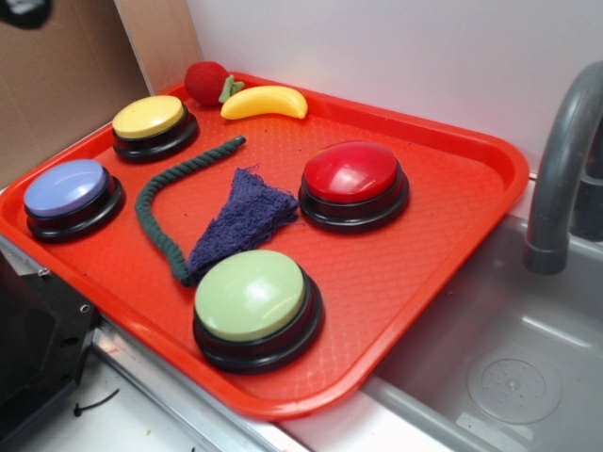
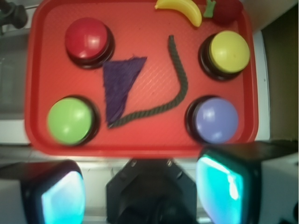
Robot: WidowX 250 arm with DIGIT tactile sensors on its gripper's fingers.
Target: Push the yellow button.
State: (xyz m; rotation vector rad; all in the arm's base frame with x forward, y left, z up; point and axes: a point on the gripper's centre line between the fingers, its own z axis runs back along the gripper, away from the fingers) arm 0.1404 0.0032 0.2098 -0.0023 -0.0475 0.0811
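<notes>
Glossy plastic yellow button [image 1: 149,117]; textured red plastic tray [image 1: 424,235]; fuzzy purple cloth [image 1: 240,218].

Yellow button [image 1: 150,117] [image 2: 229,51]: round glossy yellow dome cap seated on a black base, upright and resting flat on the surface. Located upper left of the exterior frame and upper right of the wrist frame. Nothing touches its cap.
</notes>
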